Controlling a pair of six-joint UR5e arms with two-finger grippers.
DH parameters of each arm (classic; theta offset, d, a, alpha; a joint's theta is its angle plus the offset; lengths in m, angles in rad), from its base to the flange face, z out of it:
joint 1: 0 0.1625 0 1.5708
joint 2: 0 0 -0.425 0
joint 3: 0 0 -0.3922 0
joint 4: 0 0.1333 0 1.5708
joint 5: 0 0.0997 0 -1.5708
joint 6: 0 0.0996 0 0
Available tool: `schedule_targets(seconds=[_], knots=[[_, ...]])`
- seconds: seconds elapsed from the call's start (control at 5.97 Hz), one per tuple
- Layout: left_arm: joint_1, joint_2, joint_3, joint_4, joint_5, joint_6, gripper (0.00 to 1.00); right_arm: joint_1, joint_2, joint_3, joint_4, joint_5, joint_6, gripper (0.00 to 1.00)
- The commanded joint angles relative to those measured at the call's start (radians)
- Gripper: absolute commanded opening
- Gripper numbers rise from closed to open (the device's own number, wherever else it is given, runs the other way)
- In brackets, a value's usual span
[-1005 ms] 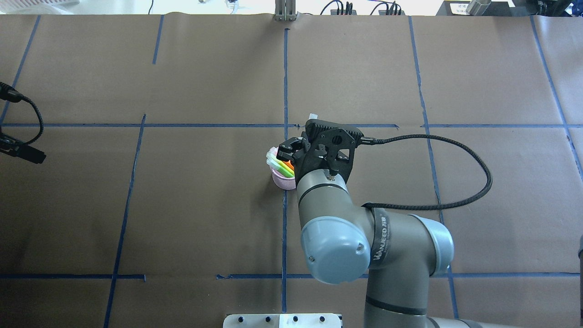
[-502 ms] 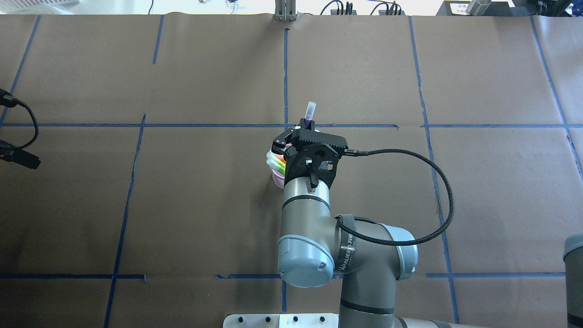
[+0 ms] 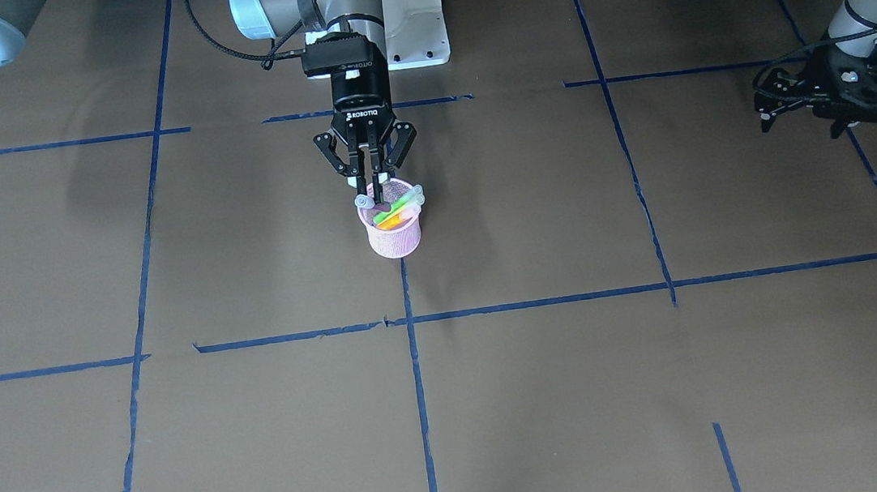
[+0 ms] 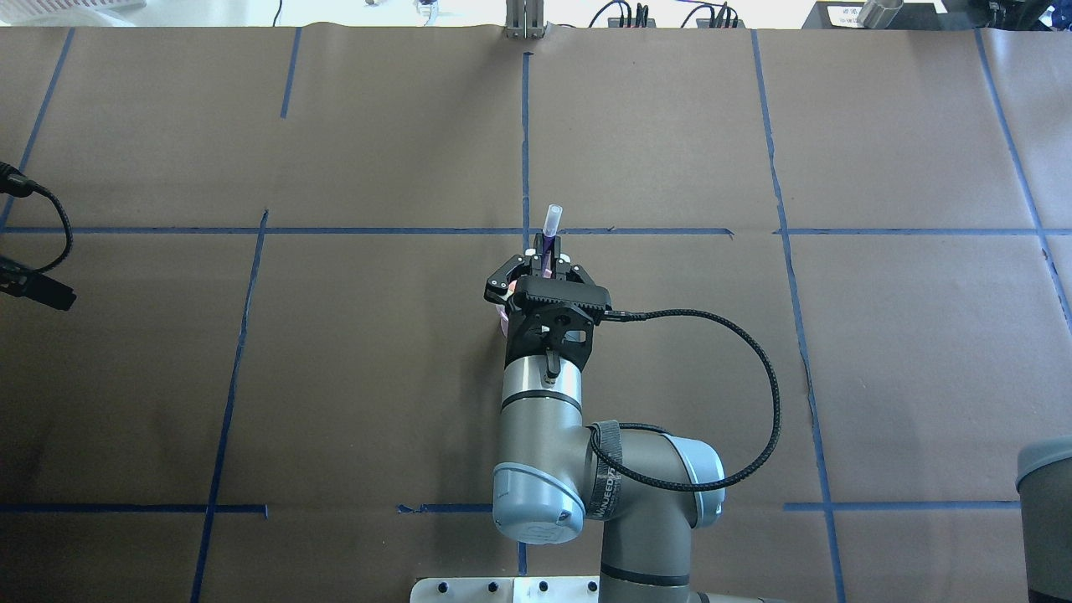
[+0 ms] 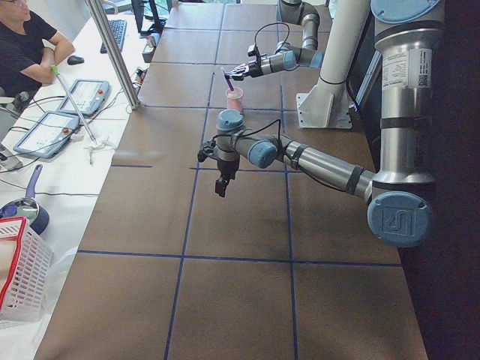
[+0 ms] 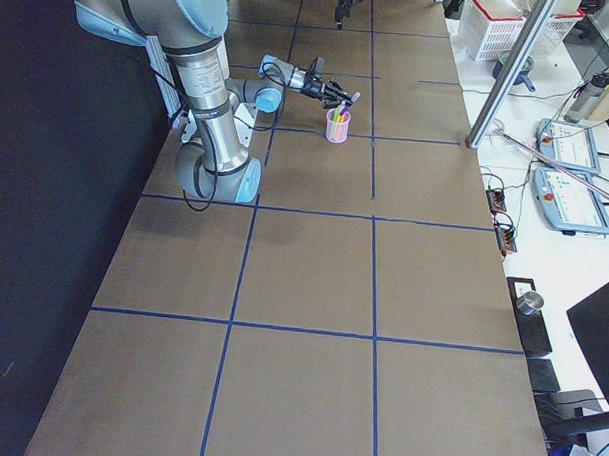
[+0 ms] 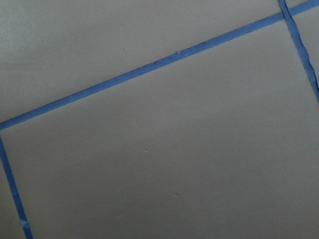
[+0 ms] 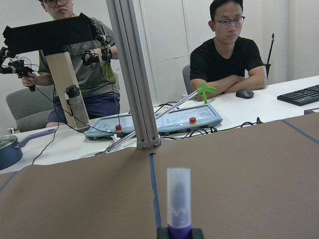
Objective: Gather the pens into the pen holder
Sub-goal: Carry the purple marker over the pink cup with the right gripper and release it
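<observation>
Between the closed fingers of the right gripper [image 4: 545, 255] sits one purple pen [image 4: 551, 219], its cap past the fingertips. Just beneath stands one pink cup [image 3: 394, 238] holding three pens [image 3: 395, 206]. The left gripper [image 3: 768, 110] hangs well apart, and it is open and empty.

Pink wire-mesh pen holder [image 3: 394, 239] upright, green pen [image 3: 395, 203] and orange pen [image 3: 390, 221] leaning inside with pale caps past the rim; purple pen [image 4: 550, 226], cap outward, pinched in right gripper [image 4: 545, 254] above.
</observation>
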Motion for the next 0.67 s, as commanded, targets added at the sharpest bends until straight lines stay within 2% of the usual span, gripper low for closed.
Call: schedule_targets(seconds=[0.0, 0.33, 0.5], knots=[[-0.002, -0.007, 0.001, 0.014, -0.005, 0.0, 0.99, -0.009, -0.001, 0.007, 0.001, -0.003, -0.015, 0.99], [-0.005, -0.009, -0.002, 0.02, -0.005, 0.0, 0.99, -0.014, -0.045, 0.088, 0.002, 0.079, -0.096, 1.0], [-0.019, -0.007, 0.001, 0.022, -0.005, 0.0, 0.99, -0.006, -0.105, 0.219, 0.001, 0.189, -0.186, 1.0]])
